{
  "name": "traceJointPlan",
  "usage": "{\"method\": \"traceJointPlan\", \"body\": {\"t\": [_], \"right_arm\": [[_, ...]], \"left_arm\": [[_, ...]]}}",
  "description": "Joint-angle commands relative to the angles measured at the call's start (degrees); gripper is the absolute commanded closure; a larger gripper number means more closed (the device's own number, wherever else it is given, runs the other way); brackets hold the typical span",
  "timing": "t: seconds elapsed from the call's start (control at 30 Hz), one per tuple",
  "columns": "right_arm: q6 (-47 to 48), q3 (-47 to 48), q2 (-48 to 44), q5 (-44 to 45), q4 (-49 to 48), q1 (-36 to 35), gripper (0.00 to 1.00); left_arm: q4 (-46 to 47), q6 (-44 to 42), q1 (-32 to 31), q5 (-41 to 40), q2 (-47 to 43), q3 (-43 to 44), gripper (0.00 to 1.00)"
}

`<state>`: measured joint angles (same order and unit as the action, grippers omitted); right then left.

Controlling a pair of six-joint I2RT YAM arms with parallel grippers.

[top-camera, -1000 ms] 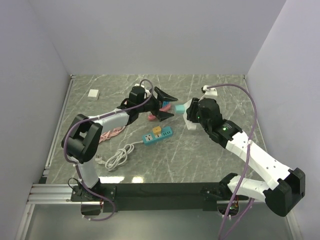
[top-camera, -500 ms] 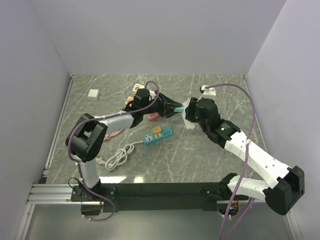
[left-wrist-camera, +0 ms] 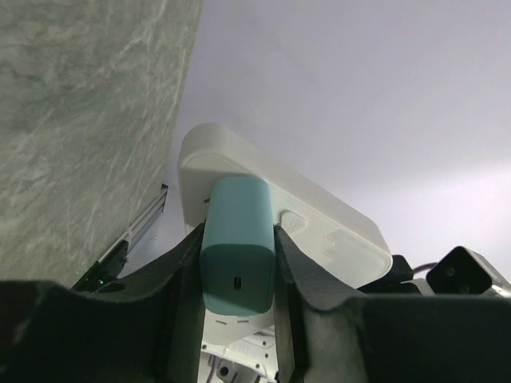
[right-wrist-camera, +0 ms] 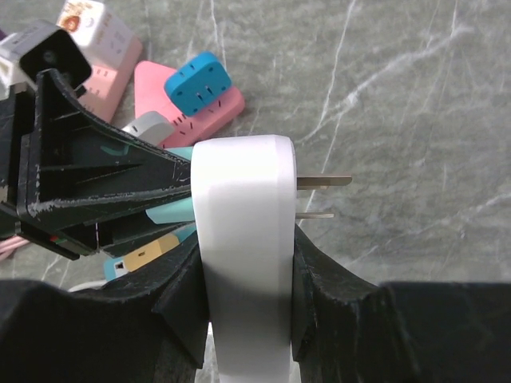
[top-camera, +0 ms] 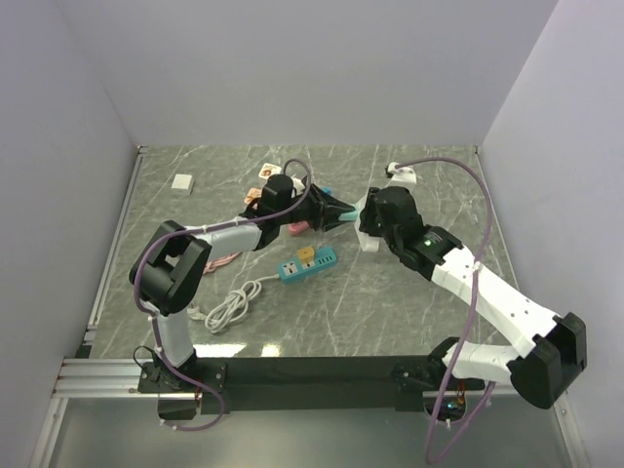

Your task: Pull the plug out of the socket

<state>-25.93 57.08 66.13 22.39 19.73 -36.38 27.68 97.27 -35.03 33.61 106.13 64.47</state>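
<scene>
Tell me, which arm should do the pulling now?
Left. The left gripper pinches the teal plug; the right gripper clamps the white socket, bracing it.

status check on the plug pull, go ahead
Left fingers clamped on teal plug. Right fingers gripping white socket. Plug seated, not yet pulled. Nothing blocking the pull.
</scene>
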Motion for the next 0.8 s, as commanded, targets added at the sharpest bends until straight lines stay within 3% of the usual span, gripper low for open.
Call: {"method": "traceJointPlan", "body": {"t": [0.0, 0.3, 0.53, 0.6, 0.7, 0.77], "right_arm": [[-3.41, 4.79, 4.26, 6.33, 4.96, 2.18, 1.00], [-3.95, -0.12, 4.02, 8.63, 9.54, 15.71, 1.00], [-5.79, 0.84, 5.15, 7.76, 11.48, 18.53, 1.00], [-6.67, 0.49, 5.41, 7.31, 11.39, 19.68, 1.00], [-9.21, 1.54, 7.78, 7.58, 13.67, 22.66, 1.00], [-10.27, 1.98, 8.84, 7.14, 14.55, 25.29, 1.00]], "left_arm": [[-0.08, -3.92, -0.48, 1.46, -3.38, -0.13, 1.00], [-2.54, -5.69, 7.24, 3.92, -10.75, -5.40, 1.00], [-6.56, -8.32, 16.03, 10.33, -12.96, -3.48, 1.00], [-10.17, -14.19, 20.67, 13.40, -10.78, 0.29, 1.00], [-29.30, -30.09, 28.13, 11.50, -5.61, 9.25, 1.00], [-34.25, -35.90, 32.02, 10.43, -3.22, 12.94, 1.00]]}}
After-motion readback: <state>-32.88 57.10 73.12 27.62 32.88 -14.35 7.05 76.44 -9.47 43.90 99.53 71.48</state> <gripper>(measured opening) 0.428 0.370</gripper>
